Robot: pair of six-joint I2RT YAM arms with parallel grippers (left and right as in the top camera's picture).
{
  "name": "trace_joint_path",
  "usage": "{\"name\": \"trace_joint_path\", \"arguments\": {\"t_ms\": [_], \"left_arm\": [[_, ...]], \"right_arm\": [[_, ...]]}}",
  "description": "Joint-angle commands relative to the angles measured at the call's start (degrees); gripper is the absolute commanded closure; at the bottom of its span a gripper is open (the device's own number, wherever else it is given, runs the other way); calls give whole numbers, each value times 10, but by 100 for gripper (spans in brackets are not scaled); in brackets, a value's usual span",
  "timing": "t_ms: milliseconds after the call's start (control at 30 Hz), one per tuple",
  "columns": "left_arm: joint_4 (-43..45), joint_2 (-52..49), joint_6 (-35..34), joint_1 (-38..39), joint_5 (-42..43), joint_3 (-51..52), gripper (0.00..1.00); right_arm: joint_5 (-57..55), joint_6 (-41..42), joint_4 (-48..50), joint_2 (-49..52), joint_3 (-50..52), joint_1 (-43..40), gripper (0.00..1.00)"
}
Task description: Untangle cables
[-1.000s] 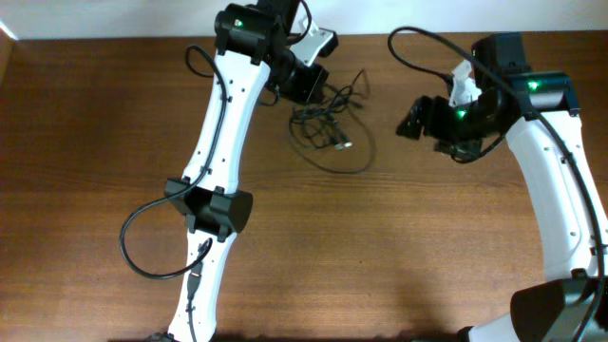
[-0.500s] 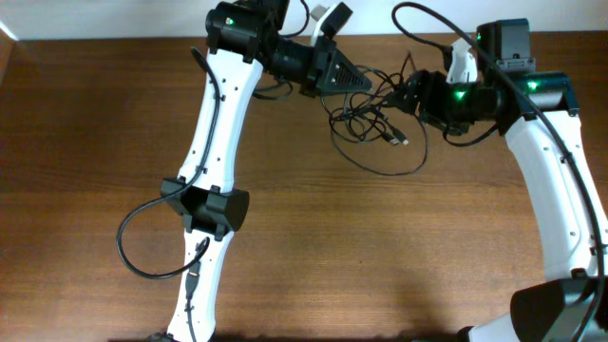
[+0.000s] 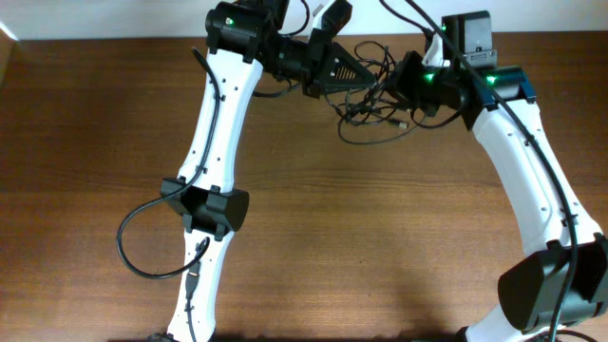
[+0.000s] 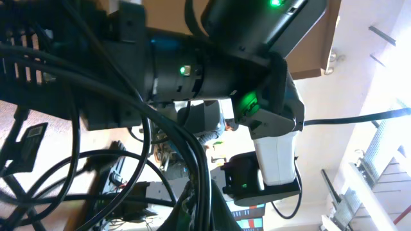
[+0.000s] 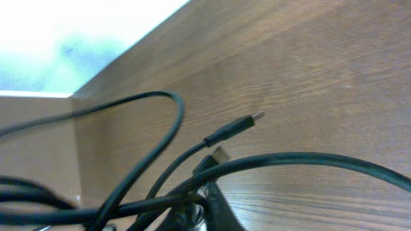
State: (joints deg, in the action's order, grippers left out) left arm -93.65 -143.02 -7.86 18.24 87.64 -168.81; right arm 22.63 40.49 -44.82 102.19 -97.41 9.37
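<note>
Black and thin, the cables (image 3: pixel 378 122) hang as one knotted bundle between the two pincers, over the far edge of the brown wooden desk (image 3: pixel 380 237). The left pincer (image 3: pixel 369 84) points toward the right pincer (image 3: pixel 399 87). Their tips are near each other, with the knot strung across the short gap and drooping just below both.

The left pincer is closed tight. In its wrist view several strands pass through its tip at the bottom of the picture and fan out ahead of it, so it has hold of the cables. The right pincer is likewise closed all the way. Its own camera shows a strand caught at its tip, with more strands crossing just in front.

From the pinched part a wide loop sags beneath the pincers toward the desk; whether it touches the wood cannot be told from above. Ahead of the right pincer two small ends stick out free: a slim plug (image 5: pixel 255 117) pointing up and to the right, and a second plug (image 5: pixel 219 154) just below it, nearer the tip. Seen from the left pincer, the right arm (image 4: pixel 212 45) fills the space directly in front, its green lights lit.
</note>
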Motion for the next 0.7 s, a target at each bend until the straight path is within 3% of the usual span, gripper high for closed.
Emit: {"name": "trace_joint_path", "arguments": {"t_ms": [0, 67, 100, 133, 167, 233, 267, 367, 533, 600, 667], "left_arm": [[11, 17, -4, -12, 19, -7, 100], [42, 17, -4, -34, -83, -7, 100], [45, 17, -4, -45, -178, -7, 100], [38, 17, -5, -54, -320, -7, 100], [24, 16, -8, -57, -517, -7, 100], [-3, 14, -58, -56, -757, -7, 100], [-16, 12, -60, -56, -819, -7, 100], [-31, 9, -60, -56, -938, -7, 100], [-31, 2, -60, -56, -967, 8, 100], [-31, 2, -60, -57, -993, 36, 100], [-31, 2, -60, -57, -995, 73, 100]], "right_arm": [[-53, -29, -45, 3, -1, -19, 96], [-51, -83, -110, 3, -1, -43, 96], [-51, -113, -147, 2, -1, -55, 96], [-51, -139, -181, 1, -1, -65, 96], [-51, -176, -228, -5, -1, -76, 96], [-54, -212, -266, -18, -1, -76, 96], [-53, -223, -288, -31, -1, -75, 96], [-4, -270, -315, -86, -1, -75, 96], [12, -283, -343, -212, -1, -80, 96], [9, -281, -348, -266, -5, -113, 96], [7, -281, -365, -325, -15, -208, 96]]}}
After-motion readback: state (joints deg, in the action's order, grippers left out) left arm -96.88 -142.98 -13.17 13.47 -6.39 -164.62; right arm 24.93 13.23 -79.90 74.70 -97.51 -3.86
